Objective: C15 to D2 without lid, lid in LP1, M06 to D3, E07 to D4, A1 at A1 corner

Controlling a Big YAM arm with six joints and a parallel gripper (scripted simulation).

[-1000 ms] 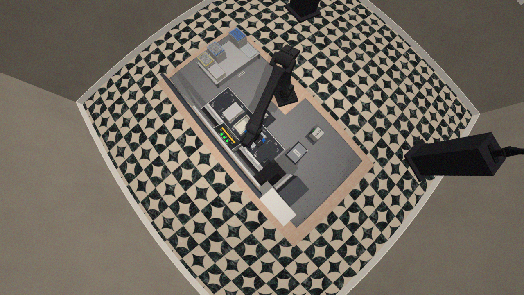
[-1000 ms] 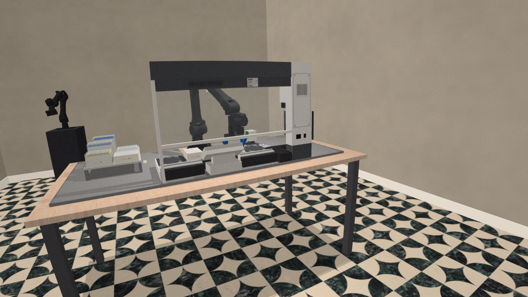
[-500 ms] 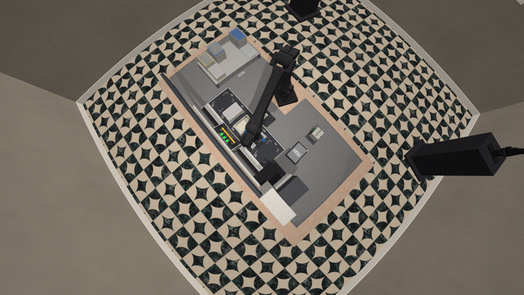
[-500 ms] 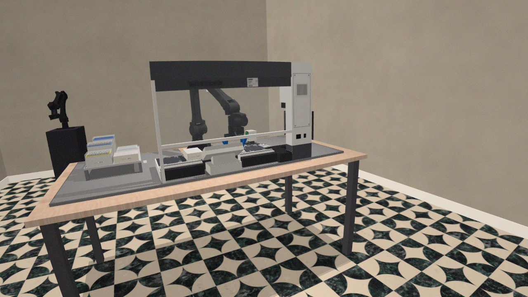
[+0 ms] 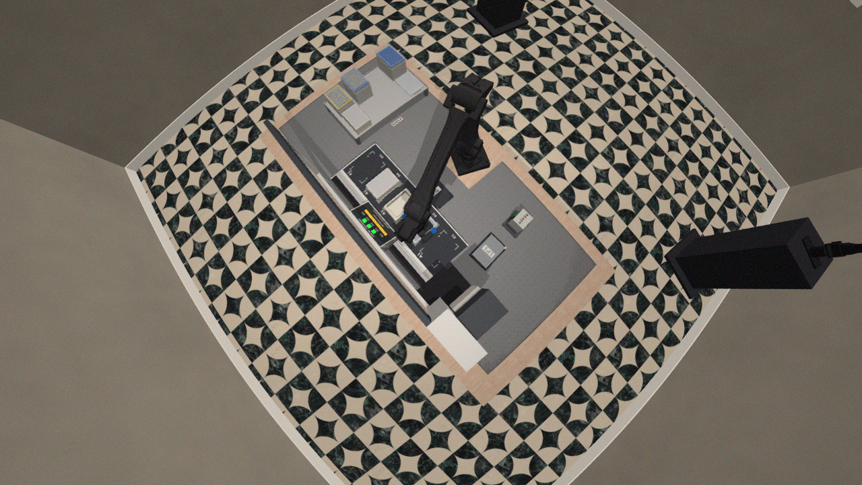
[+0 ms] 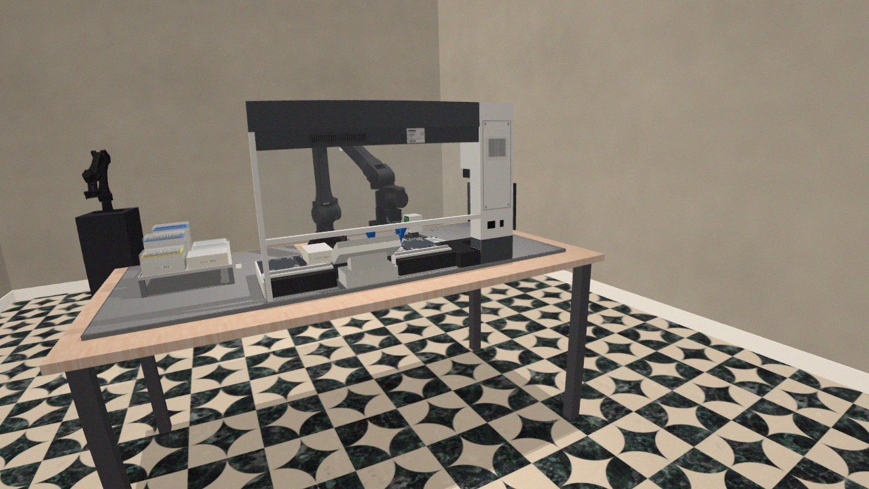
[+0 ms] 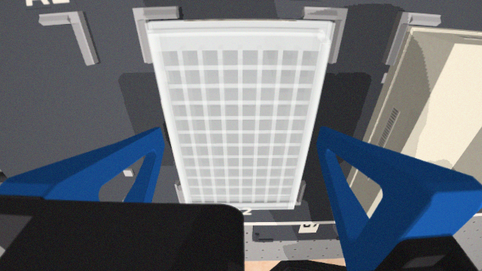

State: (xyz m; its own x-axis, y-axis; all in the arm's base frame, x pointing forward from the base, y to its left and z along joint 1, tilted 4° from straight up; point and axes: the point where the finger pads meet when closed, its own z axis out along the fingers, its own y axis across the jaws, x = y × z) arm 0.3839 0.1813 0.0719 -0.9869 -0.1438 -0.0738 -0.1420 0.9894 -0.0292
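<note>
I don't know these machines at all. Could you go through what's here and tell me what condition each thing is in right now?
Gripper: open wide, holding nothing, poised over the plate.
Sample plate: lying flat inside the corner brackets, free of the blue fingers; lid on or off, cannot tell.
Reservoir: open, looks empty, in the next position.
White block: on the deck, top covered.
Tip racks: upright on the shelf.
</note>
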